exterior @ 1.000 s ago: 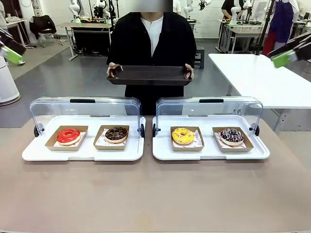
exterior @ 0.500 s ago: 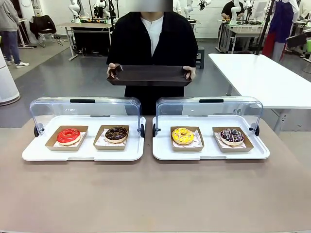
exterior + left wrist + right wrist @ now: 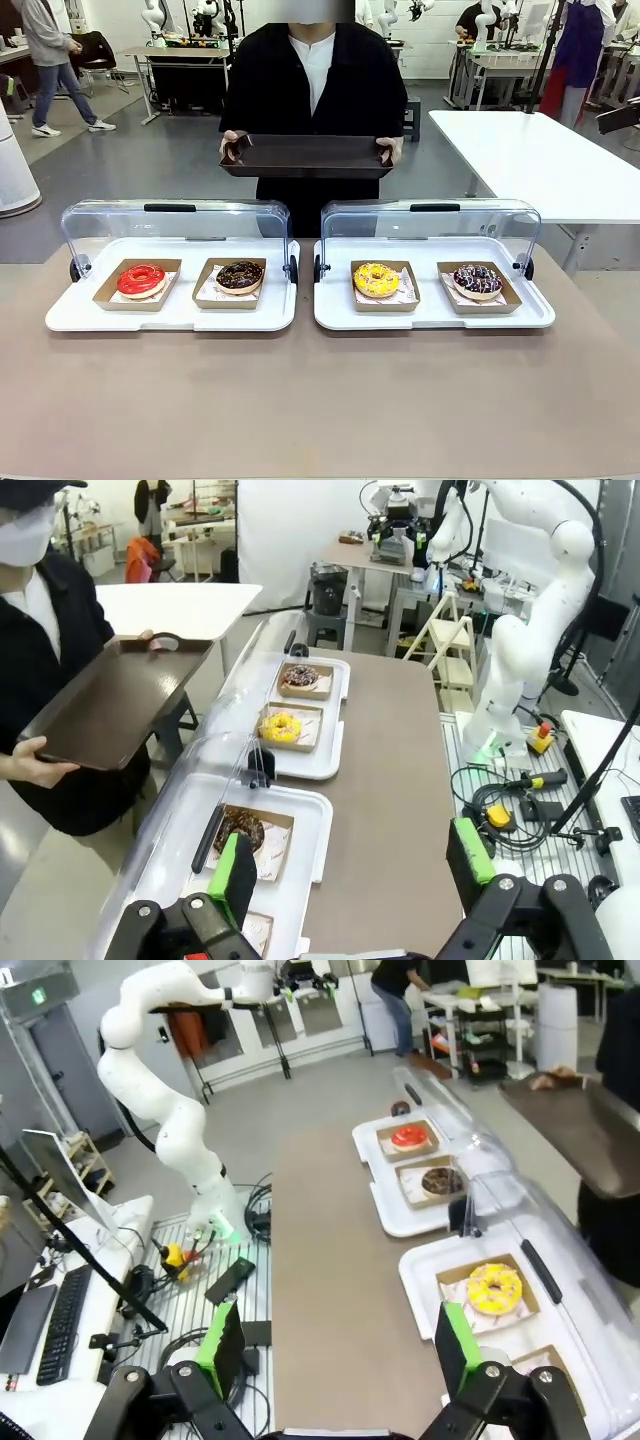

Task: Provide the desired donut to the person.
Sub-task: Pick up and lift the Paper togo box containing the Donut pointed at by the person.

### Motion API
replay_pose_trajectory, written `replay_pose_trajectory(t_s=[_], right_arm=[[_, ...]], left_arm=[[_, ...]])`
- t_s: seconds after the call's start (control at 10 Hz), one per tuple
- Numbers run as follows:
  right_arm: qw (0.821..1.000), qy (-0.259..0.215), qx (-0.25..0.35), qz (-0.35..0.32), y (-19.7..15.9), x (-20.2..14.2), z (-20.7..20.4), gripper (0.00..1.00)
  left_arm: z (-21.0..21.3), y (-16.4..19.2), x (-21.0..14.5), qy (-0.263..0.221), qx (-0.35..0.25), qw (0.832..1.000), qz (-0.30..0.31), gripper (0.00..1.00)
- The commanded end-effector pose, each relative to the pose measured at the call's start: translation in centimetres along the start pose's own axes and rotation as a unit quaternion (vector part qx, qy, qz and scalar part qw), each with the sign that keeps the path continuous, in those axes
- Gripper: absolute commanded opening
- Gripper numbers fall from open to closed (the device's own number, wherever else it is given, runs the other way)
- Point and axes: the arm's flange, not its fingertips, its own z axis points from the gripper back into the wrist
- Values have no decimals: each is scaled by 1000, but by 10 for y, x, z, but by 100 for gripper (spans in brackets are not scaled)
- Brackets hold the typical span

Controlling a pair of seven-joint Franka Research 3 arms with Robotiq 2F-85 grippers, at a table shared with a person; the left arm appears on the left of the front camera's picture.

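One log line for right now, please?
left gripper: open | right gripper: open | person: holding empty tray | donuts: none picked

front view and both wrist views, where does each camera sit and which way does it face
Front view: robot's side of the table, facing across it at the person, whose hands hold a dark tray.
Left wrist view: above the left gripper, open, looking along the table toward the right arm.
Right wrist view: above the right gripper, open, looking toward the left arm.
Shared: all three show the yellow donut.
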Motion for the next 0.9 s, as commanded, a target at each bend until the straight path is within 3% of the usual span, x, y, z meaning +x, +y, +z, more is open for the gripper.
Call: replay_pose_trajectory(t_s=[0.0,0.5,0.6,0.8], right_arm=[[1000,6,-23,-3,4,9,-7,100],[998,30,-47,-21,-2,15,-22,100],[999,36,-34,-1,-1,14,-13,100],[999,36,-34,-1,-1,14,-13,100]], left_arm=[[-9,-4,-7,23,25,999,0,100],[-15,-4,-12,91,52,994,3,100],[-13,4,-6,63,33,997,6,100],[-13,4,-6,63,33,997,6,100]])
